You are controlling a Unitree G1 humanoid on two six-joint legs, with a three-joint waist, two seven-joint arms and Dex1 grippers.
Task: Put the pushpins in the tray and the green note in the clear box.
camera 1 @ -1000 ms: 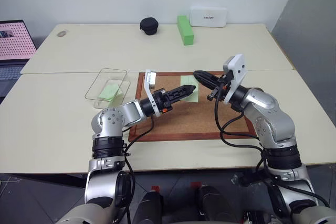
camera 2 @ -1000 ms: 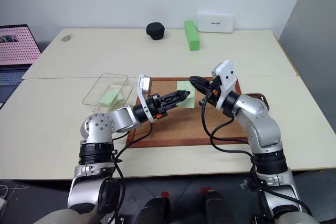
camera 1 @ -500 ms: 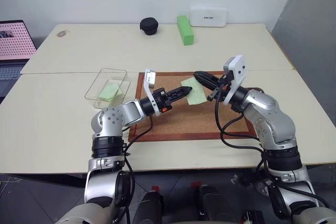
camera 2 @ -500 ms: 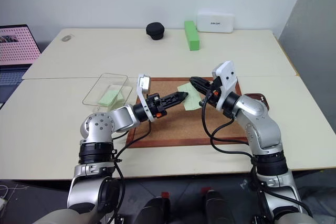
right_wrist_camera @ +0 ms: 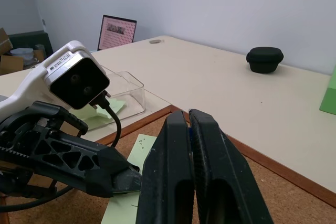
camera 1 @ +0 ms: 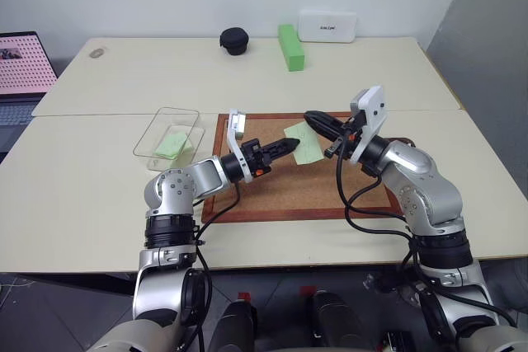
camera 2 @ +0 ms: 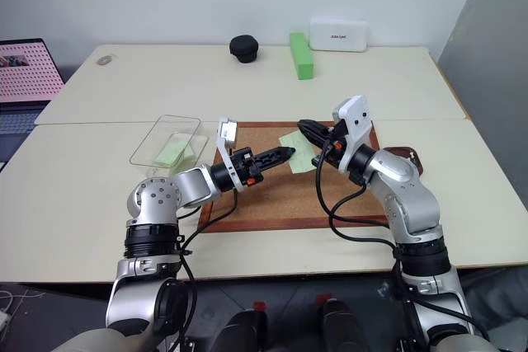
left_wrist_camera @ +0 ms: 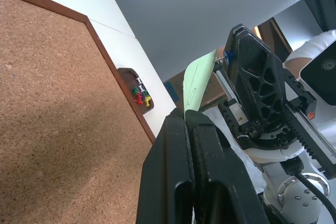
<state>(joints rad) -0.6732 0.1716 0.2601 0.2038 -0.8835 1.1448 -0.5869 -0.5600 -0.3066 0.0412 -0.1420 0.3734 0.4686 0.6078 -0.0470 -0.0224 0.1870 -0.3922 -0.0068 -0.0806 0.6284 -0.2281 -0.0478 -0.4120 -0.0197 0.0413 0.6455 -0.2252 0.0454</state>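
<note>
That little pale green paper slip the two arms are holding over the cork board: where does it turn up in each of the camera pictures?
Left eye view: green note, mid-picture above the corkboard, between both arms' tips.
Right eye view: just right of centre.
Left wrist view: edge-on, rising from the left gripper, whose fingers pinch it.
Right wrist view: low, left of the right gripper.
Shared landmark: the corkboard's reddish-brown frame.
</note>
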